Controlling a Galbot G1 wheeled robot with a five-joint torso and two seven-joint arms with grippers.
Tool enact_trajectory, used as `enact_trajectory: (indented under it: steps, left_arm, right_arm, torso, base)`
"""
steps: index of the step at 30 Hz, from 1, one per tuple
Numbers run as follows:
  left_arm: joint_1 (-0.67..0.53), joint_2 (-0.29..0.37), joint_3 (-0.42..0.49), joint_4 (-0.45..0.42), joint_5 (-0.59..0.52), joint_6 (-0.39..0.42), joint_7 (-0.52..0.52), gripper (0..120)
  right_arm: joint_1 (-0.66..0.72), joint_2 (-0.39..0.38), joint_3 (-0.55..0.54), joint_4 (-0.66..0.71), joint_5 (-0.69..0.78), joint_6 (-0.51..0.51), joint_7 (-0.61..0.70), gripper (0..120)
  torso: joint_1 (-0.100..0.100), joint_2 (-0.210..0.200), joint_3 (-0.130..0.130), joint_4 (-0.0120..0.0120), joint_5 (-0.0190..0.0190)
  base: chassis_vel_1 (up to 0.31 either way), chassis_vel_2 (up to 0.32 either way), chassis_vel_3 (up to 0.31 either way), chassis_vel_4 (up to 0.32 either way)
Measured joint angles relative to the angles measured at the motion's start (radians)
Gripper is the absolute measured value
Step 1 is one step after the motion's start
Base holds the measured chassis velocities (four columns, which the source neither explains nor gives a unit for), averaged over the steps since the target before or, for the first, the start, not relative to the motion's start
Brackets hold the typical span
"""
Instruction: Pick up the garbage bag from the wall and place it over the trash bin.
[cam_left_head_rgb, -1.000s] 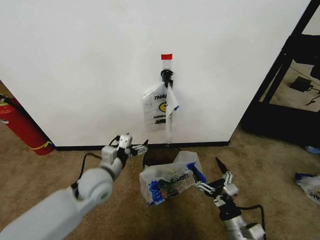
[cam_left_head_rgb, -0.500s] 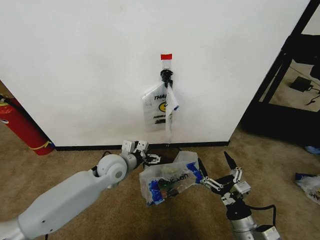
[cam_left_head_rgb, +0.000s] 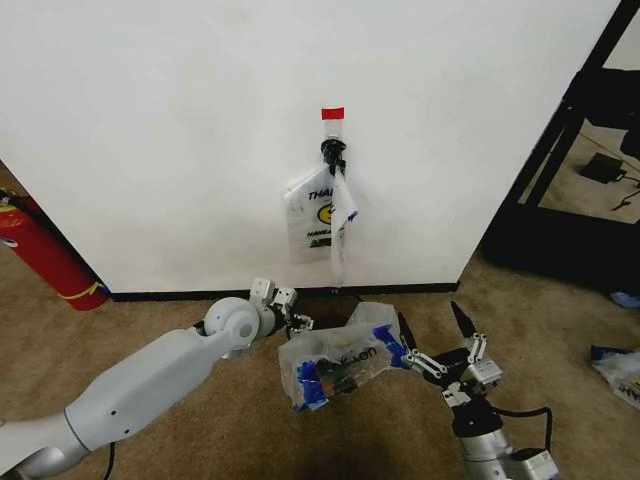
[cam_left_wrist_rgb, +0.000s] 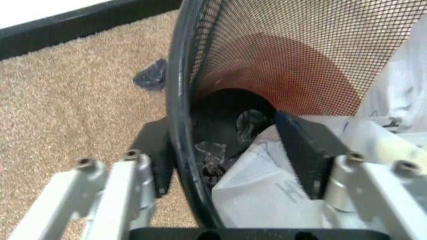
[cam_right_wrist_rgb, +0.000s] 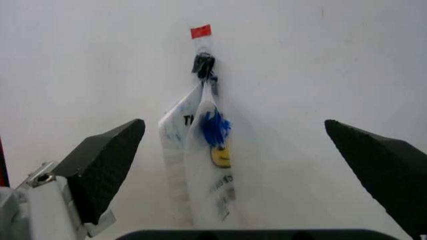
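Since a second ago the left gripper has swung in from the 10 o'clock side of the trash bin and now sits at its rim. In the left wrist view the jaws stand apart, straddling the rim – one finger outside over the carpet, one inside. The right gripper has risen slightly at 4 o'clock, jaws wide apart, nothing between them.

A bag is already draped over the bin, slumped toward 6 o'clock – likely being seated on the rim (judgement only). Another garbage bag hangs from the hook on the wall, under the red tape.

Materials: bin is round black wire mesh with a black base; bags are thin, crinkly, translucent film with blue handles; carpet is coarse tan pile.
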Motion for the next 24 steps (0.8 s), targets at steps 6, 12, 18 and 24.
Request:
enact_trajectory:
  steps: [6, 12, 18, 24]
  left_arm:
    - [0.005, -0.005, -0.010, 0.006, -0.018, 0.002, -0.020, 32]
    - [0.003, -0.009, -0.017, -0.007, -0.050, 0.004, -0.053, 10]
    - [0.036, 0.005, -0.043, -0.062, -0.091, 0.012, -0.106, 3]
    - [0.093, 0.039, -0.107, -0.142, -0.147, 0.005, -0.215, 3]
  right_arm:
    - [-0.001, 0.003, 0.001, -0.003, -0.005, 0.000, 0.008, 100]
    - [0.004, 0.005, -0.002, -0.007, -0.010, 0.000, 0.019, 100]
    - [-0.001, 0.003, -0.002, -0.003, -0.009, -0.006, 0.031, 100]
    - [0.000, 0.004, -0.006, -0.006, -0.008, -0.009, 0.042, 100]
  torso:
    - [0.000, 0.000, 0.000, 0.0000, 0.0001]
    - [0.000, 0.000, 0.000, -0.0001, 0.0000]
    - [0.000, 0.000, 0.000, -0.0003, -0.0003]
    - [0.000, 0.000, 0.000, -0.0001, 0.0000]
  base:
    - [0.000, 0.000, 0.000, 0.000]
    - [0.000, 0.000, 0.000, 0.000]
    - [0.000, 0.000, 0.000, 0.000]
    - [0.000, 0.000, 0.000, 0.000]
